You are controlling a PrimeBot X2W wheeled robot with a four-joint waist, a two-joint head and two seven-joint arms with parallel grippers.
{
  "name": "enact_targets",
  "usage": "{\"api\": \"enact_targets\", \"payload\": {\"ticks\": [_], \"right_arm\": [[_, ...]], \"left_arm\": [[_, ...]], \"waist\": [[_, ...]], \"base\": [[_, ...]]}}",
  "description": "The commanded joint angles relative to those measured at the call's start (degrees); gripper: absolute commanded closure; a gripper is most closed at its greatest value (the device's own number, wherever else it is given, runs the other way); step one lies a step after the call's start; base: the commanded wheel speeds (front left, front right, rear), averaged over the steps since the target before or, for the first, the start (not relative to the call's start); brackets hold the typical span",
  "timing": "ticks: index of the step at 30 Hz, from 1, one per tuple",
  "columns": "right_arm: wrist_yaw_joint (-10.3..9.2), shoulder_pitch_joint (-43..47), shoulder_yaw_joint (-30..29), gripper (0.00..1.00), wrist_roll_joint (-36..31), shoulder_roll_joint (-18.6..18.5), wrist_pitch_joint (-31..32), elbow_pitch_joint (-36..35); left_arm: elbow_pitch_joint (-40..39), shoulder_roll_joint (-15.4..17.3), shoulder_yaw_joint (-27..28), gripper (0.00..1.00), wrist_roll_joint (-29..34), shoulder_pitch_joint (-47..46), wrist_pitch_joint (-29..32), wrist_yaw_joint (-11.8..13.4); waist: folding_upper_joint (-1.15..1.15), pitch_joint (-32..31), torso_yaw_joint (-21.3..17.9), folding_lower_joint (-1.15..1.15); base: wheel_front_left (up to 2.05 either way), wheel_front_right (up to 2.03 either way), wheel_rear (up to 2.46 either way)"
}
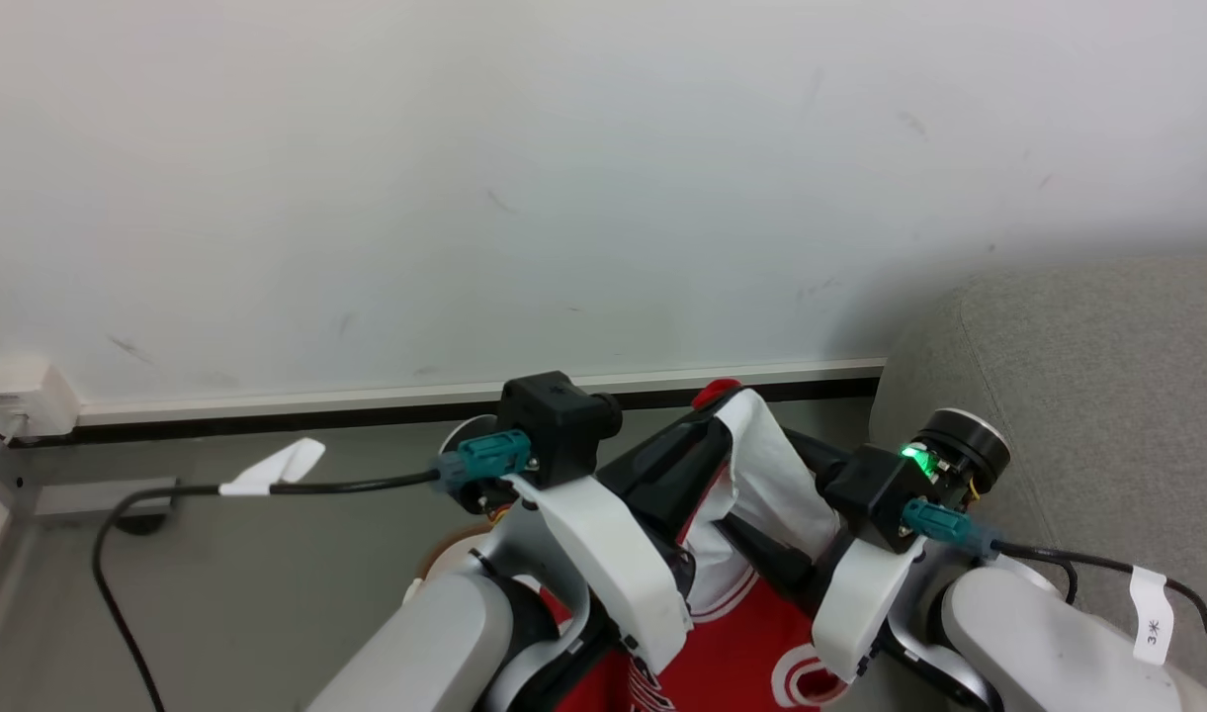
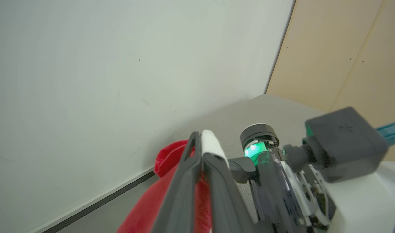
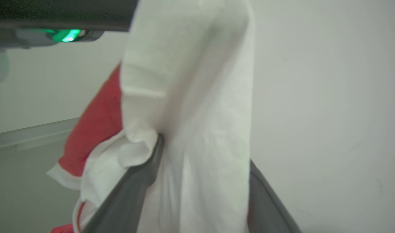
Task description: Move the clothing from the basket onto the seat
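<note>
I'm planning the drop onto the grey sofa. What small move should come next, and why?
Probably swing both arms to the robot's right, toward the seat. The left gripper is shut on the clothing, which hangs raised between the arms, while the right gripper stands open around its white panel; the seat lies just right of it.

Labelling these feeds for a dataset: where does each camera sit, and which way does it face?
Head view: on the head, looking down at wall, floor, sofa; both forearms show.
Left wrist view: along the shut left gripper pinching the jersey, toward the wall.
Right wrist view: along the open right gripper, jersey between its fingers.
Shared: all show jersey and wall.
</note>
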Motion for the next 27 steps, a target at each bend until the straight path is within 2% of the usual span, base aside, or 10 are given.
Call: {"api": "enact_targets", "payload": {"ticks": [1, 10, 11, 12, 20, 21, 23, 24, 25, 27], "right_arm": [[-0.14, -1.21, 0.48, 0.0, 0.91, -0.29, -0.33, 0.73], [-0.14, -3.44, 4.74, 0.0, 7.49, 1.68, -1.09, 7.23], [-0.14, -3.33, 5.07, 0.85, 8.36, 1.97, -1.29, 7.88], [-0.14, -3.26, 5.18, 1.0, 9.03, 2.17, -1.57, 8.44], [-0.14, -4.34, 6.92, 1.0, 12.14, 2.95, -3.75, 10.79], [-0.14, -4.65, 6.9, 1.0, 12.35, 2.89, -4.23, 11.05], [-0.14, -5.12, 6.69, 1.0, 12.66, 2.75, -4.88, 11.51], [-0.14, -5.21, 6.58, 1.0, 12.87, 2.67, -5.25, 11.61], [-0.14, -5.27, 6.24, 1.0, 13.03, 2.58, -5.67, 11.77], [-0.14, -5.72, 5.72, 1.0, 13.22, 2.39, -6.3, 12.09]], "left_arm": [[-0.35, -0.1, -0.02, 1.0, -0.55, -0.15, 0.05, -0.09], [0.34, -1.45, -1.29, 1.0, -1.13, -0.89, -0.76, -0.27], [0.37, -1.51, -1.33, 1.0, -1.18, -0.97, -0.85, -0.21], [0.46, -1.55, -1.29, 1.0, -1.16, -1.06, -0.96, -0.16], [2.09, -0.53, -0.07, 1.0, -0.62, -1.03, -1.75, 0.92], [2.29, -0.5, 0.06, 0.96, -0.49, -1.04, -2.05, 1.08], [2.81, -0.24, 0.24, 0.62, -0.04, -1.05, -2.43, 1.35], [3.07, -0.12, 0.23, 0.25, 0.0, -1.02, -2.56, 1.4], [3.37, -0.02, 0.26, 0.0, 0.13, -0.96, -2.85, 1.37], [3.96, 0.23, 0.31, 0.0, 0.41, -0.69, -3.14, 1.52]], "waist": [[0.0, -0.02, 0.03, 0.0], [0.0, -0.14, 0.31, 0.0], [0.0, -0.11, 0.34, 0.0], [0.0, -0.07, 0.34, 0.0], [0.0, 0.3, -0.31, 0.0], [0.0, 0.32, -0.42, 0.0], [0.0, 0.36, -0.61, 0.0], [0.0, 0.37, -0.71, 0.0], [0.0, 0.39, -0.83, 0.0], [0.0, 0.43, -1.22, 0.0]], "base": [[0.0, 0.0, 0.0], [0.0, 0.0, 0.0], [0.0, 0.0, 0.0], [0.0, 0.0, 0.0], [0.0, 0.0, 0.0], [0.0, 0.0, 0.0], [0.0, 0.0, 0.0], [0.0, 0.0, 0.0], [0.0, 0.0, 0.0], [0.0, 0.0, 0.0]]}}
